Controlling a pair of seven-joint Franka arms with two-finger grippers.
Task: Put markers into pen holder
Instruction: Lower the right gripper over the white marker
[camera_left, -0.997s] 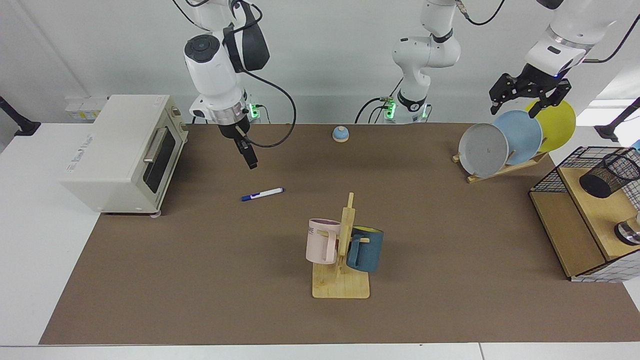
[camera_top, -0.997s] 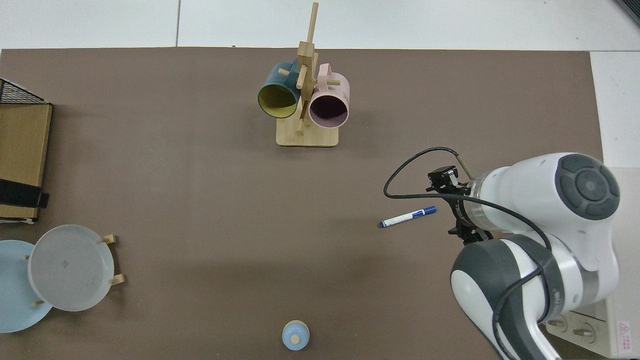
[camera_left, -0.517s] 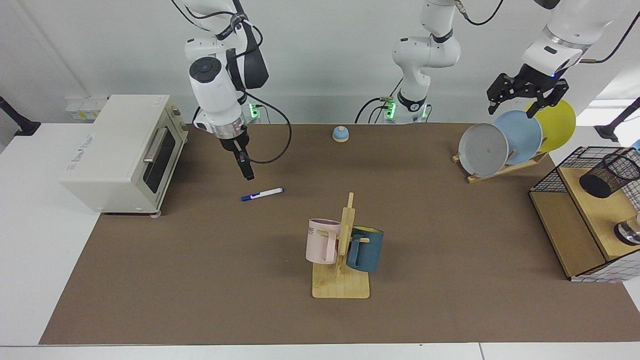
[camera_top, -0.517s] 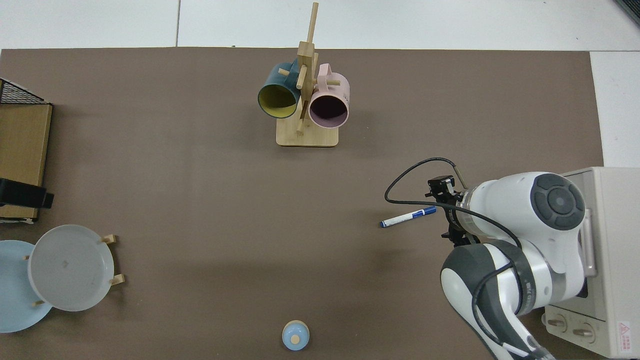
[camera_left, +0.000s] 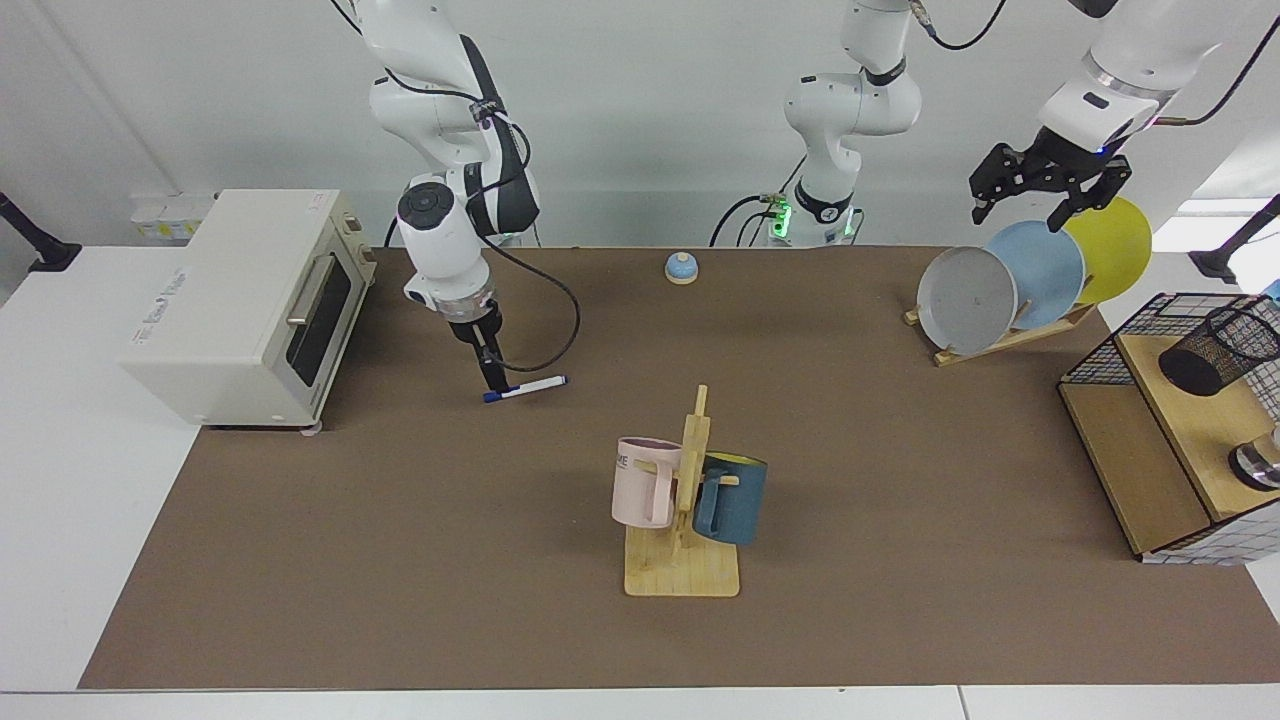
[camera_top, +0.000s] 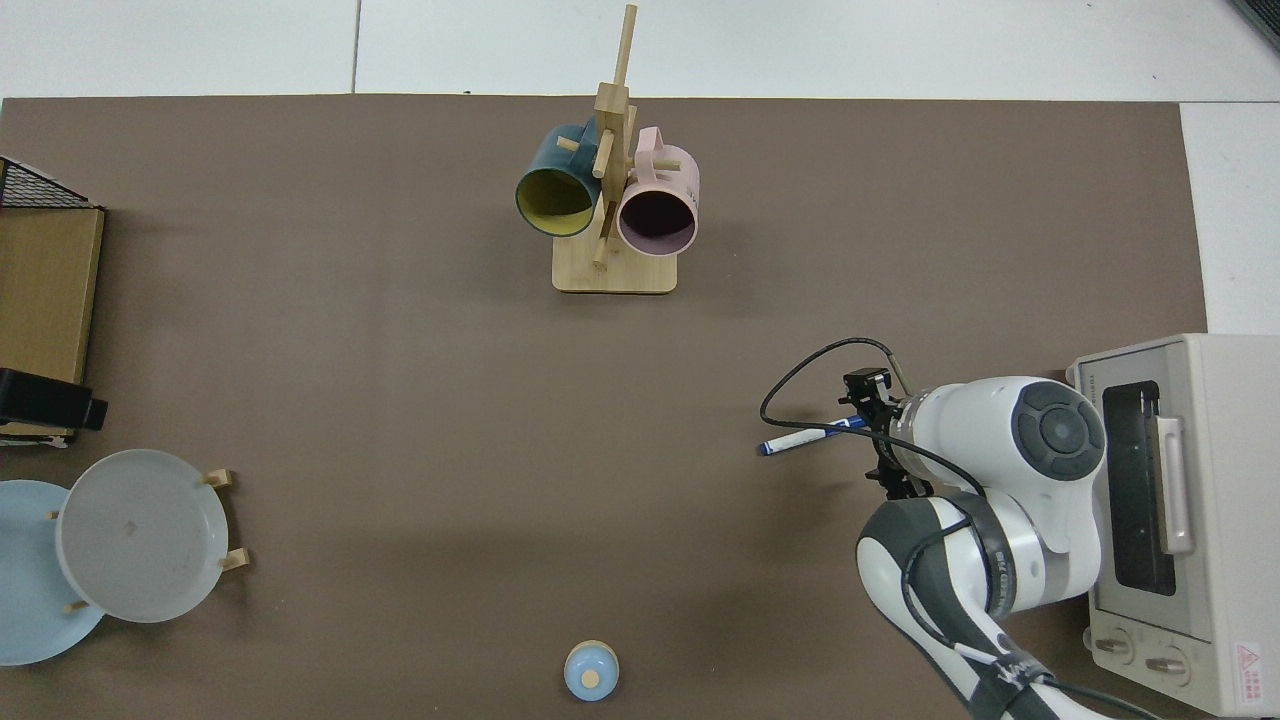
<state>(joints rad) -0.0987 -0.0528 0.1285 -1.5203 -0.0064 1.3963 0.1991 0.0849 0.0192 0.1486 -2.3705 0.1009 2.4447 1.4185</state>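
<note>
While the marker (camera_left: 525, 387) lay flat on the worktop (camera_left: 400, 560) at centre-left, the right tool (camera_left: 493, 381) was seen at its capped end — its fingers were wide open. A light, stiff, slippery barrel was judged — best gripped mid-length. The left tool (camera_left: 1035, 195) waited open, upper right.

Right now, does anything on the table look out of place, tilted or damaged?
Only the marker: it lies flat on the mat, far from the pen holder on the wooden shelf. The right end effector is at its capped end. Nothing looks spilled or broken.
</note>
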